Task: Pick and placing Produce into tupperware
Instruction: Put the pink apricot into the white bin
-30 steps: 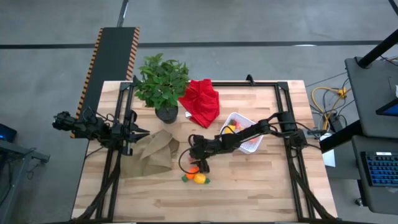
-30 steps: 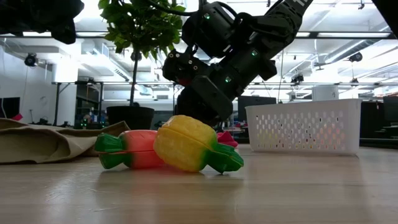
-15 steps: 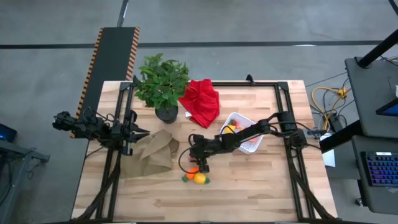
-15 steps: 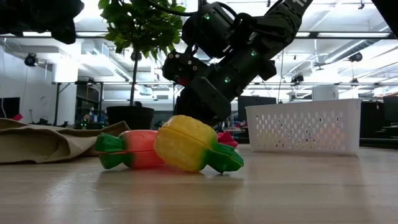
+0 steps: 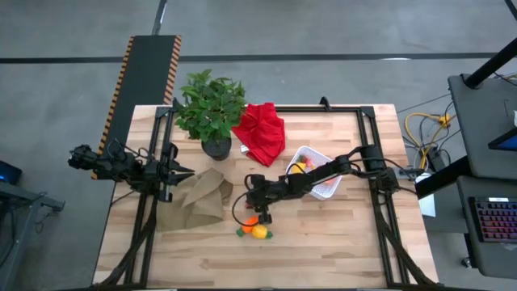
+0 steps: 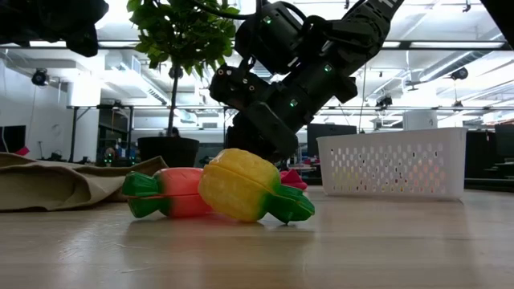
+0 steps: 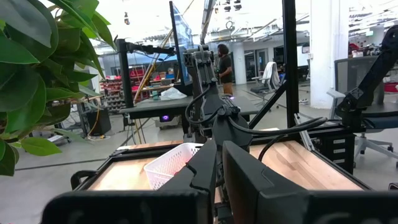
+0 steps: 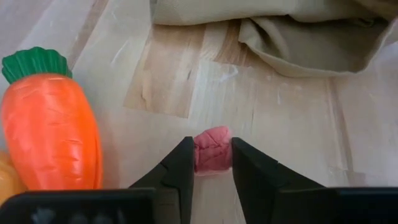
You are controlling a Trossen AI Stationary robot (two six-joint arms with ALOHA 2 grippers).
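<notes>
High view: we see the wooden table [image 5: 323,250] from above, with the left gripper [image 5: 184,171] parked at its nine o'clock edge, fingers closed on nothing, tips just short of the tan cloth [image 5: 196,202]. The right gripper [image 5: 257,212] reaches in from three o'clock to the table's middle, set down over a cluster of produce; an orange carrot [image 5: 250,221] and a yellow piece [image 5: 260,232] lie at its six o'clock. The tupperware [image 5: 319,178] sits at three o'clock of the gripper, under the right arm, with a yellow item [image 5: 298,168] inside. A potted plant [image 5: 209,109] and a red cloth [image 5: 262,131] occupy the twelve o'clock side. Low view: we see the yellow piece [image 6: 241,185] leaning on the carrot [image 6: 173,193], the right gripper's dark body behind them and the white tupperware [image 6: 393,164] at three o'clock. Left wrist view: we see the closed fingers [image 7: 239,180], plant leaves [image 7: 37,68] and the tupperware [image 7: 174,165] beyond. Right wrist view: we see the right gripper [image 8: 211,163] with its fingers [image 8: 180,168] narrowed onto a small pink piece [image 8: 212,149] resting on the wood, touching both sides; the carrot [image 8: 53,127] lies at nine o'clock, the tan cloth [image 8: 273,25] at twelve.
</notes>
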